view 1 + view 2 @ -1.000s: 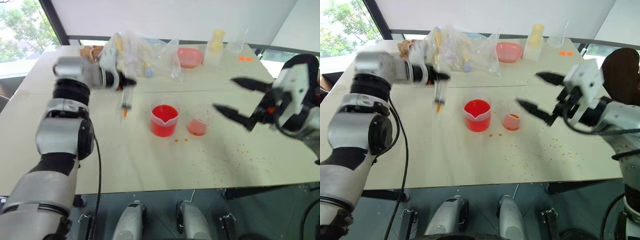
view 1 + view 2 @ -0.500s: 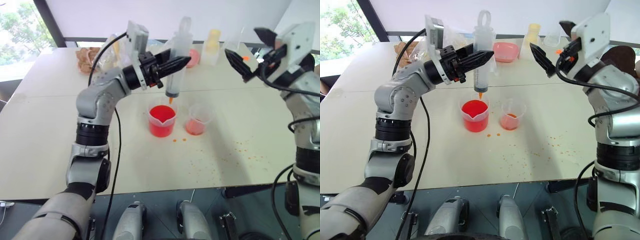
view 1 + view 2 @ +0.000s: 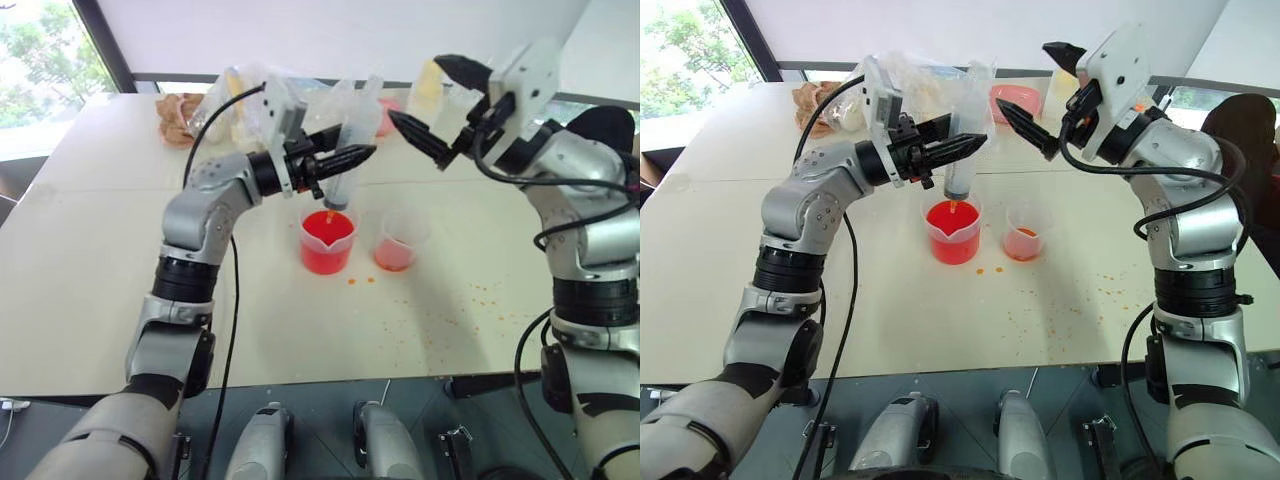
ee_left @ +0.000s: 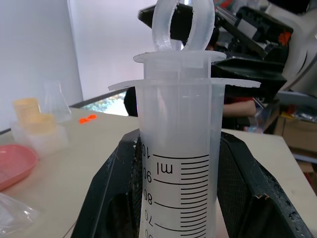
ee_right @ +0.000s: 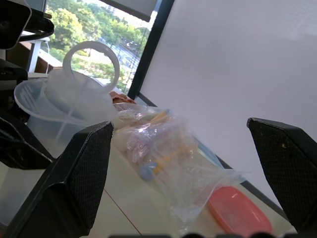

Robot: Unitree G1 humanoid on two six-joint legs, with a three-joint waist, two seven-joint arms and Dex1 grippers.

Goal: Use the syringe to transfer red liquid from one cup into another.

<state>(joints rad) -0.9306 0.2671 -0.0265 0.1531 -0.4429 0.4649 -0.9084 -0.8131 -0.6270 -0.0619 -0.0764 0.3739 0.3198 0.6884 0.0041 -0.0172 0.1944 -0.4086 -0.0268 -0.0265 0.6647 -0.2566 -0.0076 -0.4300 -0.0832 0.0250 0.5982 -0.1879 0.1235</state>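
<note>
A humanoid robot's left gripper [image 3: 962,146] is clamped on the barrel of a large clear syringe [image 3: 961,172], holding it upright with its orange tip just above, or perhaps just touching, the red liquid [image 3: 952,217] in the spouted beaker [image 3: 953,232] on a pale table [image 3: 940,320]. The plunger, topped by a ring handle, sits fully pressed in, as the left wrist view shows. The right gripper [image 3: 1028,88], its two black fingers spread wide, hovers just beside the top of the syringe, level with the plunger ring. The smaller cup [image 3: 1024,231], holding a shallow pale orange-red pool, stands just beside the beaker on the robot's right, with orange droplets scattered over the tabletop nearby. Drawing liquid looks to be the step in hand: done well, the tip should sit under the surface before the plunger moves, the right fingers should close squarely on the ring and pull straight up along the barrel, and the left grip should hold steady so the beaker is not tipped.
</note>
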